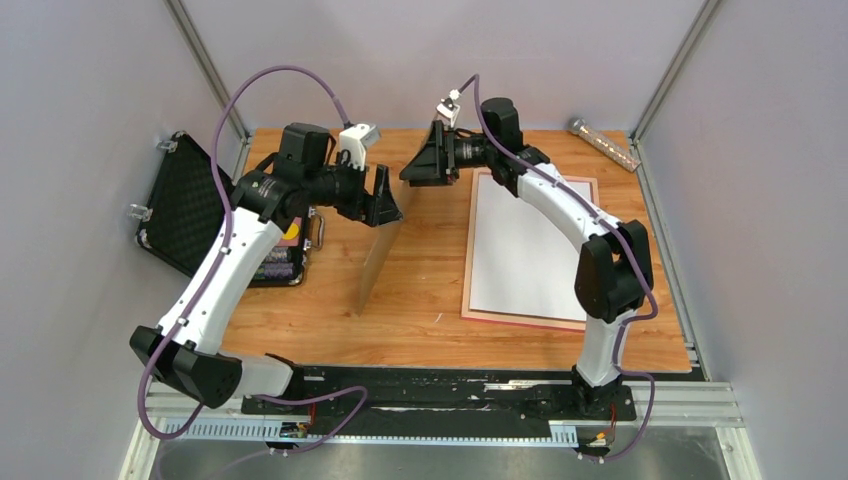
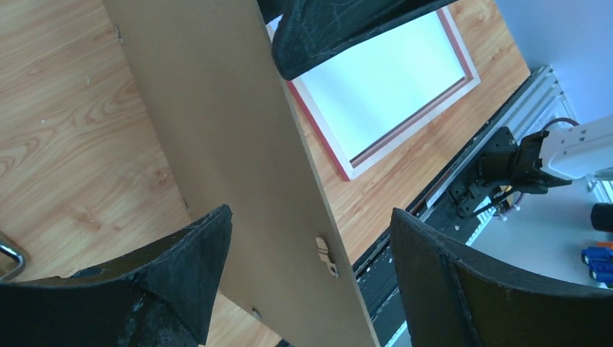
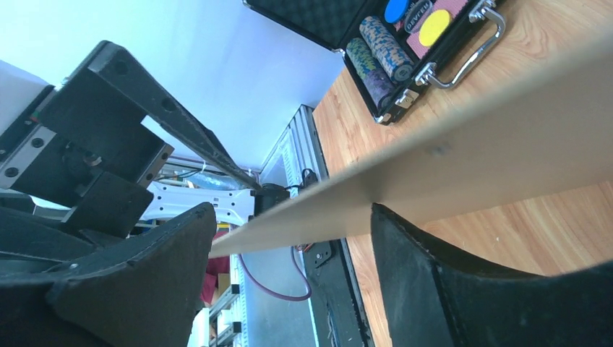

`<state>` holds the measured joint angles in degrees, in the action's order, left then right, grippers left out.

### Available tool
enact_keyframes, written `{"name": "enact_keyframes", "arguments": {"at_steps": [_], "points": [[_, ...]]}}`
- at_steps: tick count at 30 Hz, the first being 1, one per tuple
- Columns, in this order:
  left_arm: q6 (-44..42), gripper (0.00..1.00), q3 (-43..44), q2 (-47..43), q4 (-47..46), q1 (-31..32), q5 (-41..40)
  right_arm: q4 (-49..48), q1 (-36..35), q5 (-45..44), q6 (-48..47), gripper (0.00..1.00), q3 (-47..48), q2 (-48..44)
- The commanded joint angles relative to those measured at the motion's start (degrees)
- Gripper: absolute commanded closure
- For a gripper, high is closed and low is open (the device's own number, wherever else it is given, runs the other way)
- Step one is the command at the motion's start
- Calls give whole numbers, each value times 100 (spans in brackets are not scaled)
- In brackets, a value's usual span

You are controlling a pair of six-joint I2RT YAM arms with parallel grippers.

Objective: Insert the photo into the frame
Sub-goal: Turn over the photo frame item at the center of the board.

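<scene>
The pink frame [image 1: 468, 255] lies flat on the right half of the table. Inside it lies the photo [image 1: 525, 245], showing only a plain white face; both appear in the left wrist view, the frame [image 2: 405, 131] around the photo [image 2: 383, 79]. A brown backing board [image 1: 378, 265] stands tilted on its edge mid-table. My left gripper [image 1: 388, 212] is open at the board's upper corner, the board [image 2: 217, 108] passing between its spread fingers [image 2: 195, 267]. My right gripper [image 1: 412, 160] hangs open just behind that corner; the board's edge [image 3: 506, 137] crosses in front of its fingers.
A black case [image 1: 195, 205] with poker chips [image 3: 383, 50] lies open at the table's left edge. A clear bar [image 1: 605, 143] rests at the back right corner. The arms' black base rail [image 1: 450, 385] runs along the near edge.
</scene>
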<state>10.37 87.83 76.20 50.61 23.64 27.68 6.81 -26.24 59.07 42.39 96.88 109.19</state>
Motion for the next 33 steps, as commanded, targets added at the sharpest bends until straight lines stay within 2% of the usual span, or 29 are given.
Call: {"name": "enact_keyframes", "arguments": {"at_steps": [1, 14, 25, 33], "points": [[58, 12, -44, -212, -279, 27, 336, -230, -31, -185, 188, 22, -188, -288], [-146, 7, -121, -384, -250, 27, 8, -110, -33, -853, -13, 22, -960, -763], [-315, 5, 67, -428, -73, 26, -799, -110, -1, -1371, -396, 23, -1724, -1375], [-500, 5, 153, -292, -23, 26, -1418, -262, 346, -1609, -539, 25, -2530, -1813]]}}
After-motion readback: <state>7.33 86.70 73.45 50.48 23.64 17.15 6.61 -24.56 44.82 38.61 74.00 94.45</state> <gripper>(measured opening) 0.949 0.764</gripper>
